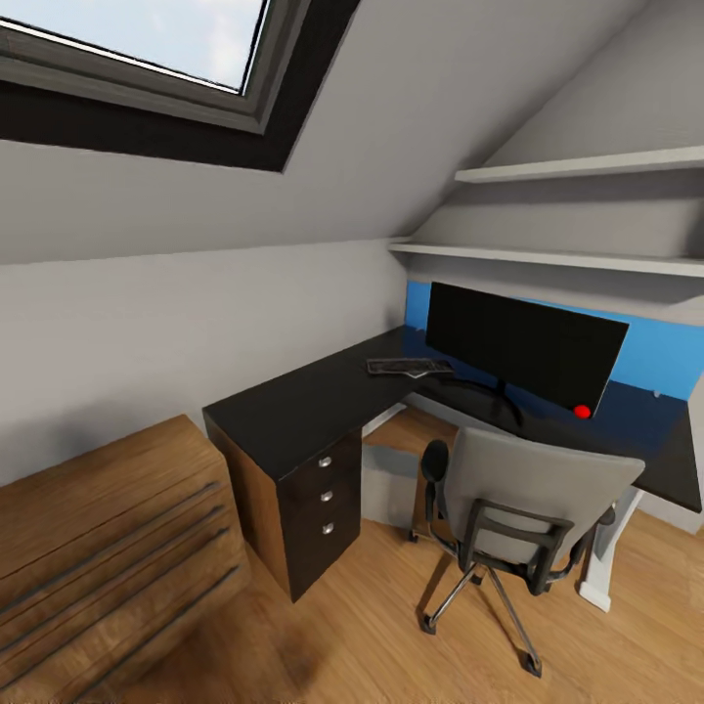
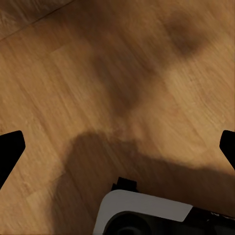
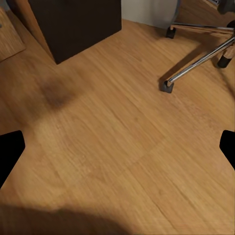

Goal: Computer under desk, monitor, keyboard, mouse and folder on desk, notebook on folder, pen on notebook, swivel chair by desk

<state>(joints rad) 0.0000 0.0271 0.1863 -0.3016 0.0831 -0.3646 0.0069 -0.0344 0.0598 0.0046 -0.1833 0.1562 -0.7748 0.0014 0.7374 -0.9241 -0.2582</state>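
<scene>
The black L-shaped desk [image 1: 293, 406] stands under the sloped ceiling. On it the monitor [image 1: 523, 347] stands upright with a red dot at its lower corner, and the keyboard [image 1: 409, 368] lies just left of it. The light-grey computer [image 1: 386, 484] sits under the desk. The swivel chair [image 1: 533, 499] stands at the desk with its back toward me, hiding its seat. The folder, mouse, notebook and pen are out of view. My left gripper [image 2: 117, 152] and right gripper [image 3: 117, 152] are both open, empty, and pointing down at the wooden floor.
A wooden chest [image 1: 108, 548] with long bar handles stands at the near left. The desk's drawer unit [image 3: 73, 24] and the chair's chrome legs [image 3: 196, 68] lie ahead of my right gripper. Two wall shelves [image 1: 587, 259] hang above the monitor. Part of my base [image 2: 142, 215] shows.
</scene>
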